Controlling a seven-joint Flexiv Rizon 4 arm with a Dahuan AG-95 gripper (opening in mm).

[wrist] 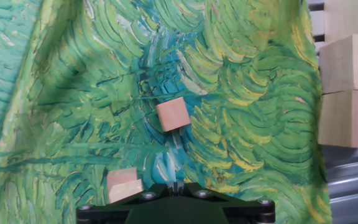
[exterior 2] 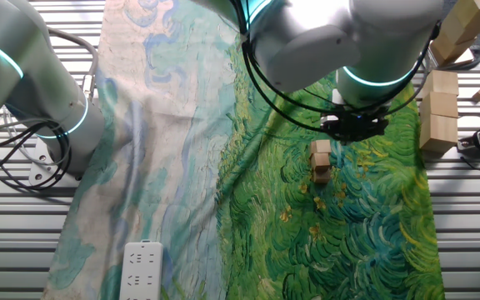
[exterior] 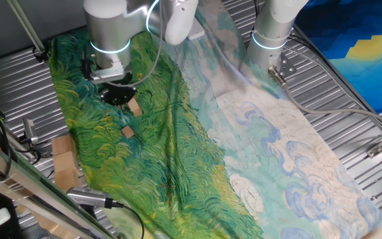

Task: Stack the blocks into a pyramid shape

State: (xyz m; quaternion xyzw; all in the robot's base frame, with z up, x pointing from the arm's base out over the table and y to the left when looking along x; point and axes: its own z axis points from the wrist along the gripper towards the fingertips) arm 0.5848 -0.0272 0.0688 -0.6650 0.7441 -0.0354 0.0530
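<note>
Gripper (exterior: 119, 94) hangs low over the painted cloth (exterior: 197, 133), upper left of one fixed view. Jaw state: closed. The hand view shows only the black gripper base along the bottom edge, with the closed fingertips at its centre.

Blocks: only two or three on the cloth.
- One cube (wrist: 172, 114), centre of the hand view, lies alone on the cloth, turned only slightly, a flat face to the camera.
- A second block (wrist: 124, 185), lower left of the hand view, is partly hidden by the gripper base. It may be two pieces; cannot tell.
- In the other fixed view they sit close together, right of centre (exterior 2: 321, 161).

Look: plain light wood, sharp edges, small against the gripper.

Judgement on the step: likely an approach to a pick.
- Turn the wrist to meet the cube's flat faces, not its corners.
- Centre over it.
- Descend gently; the wrinkled cloth could tip it.
</note>
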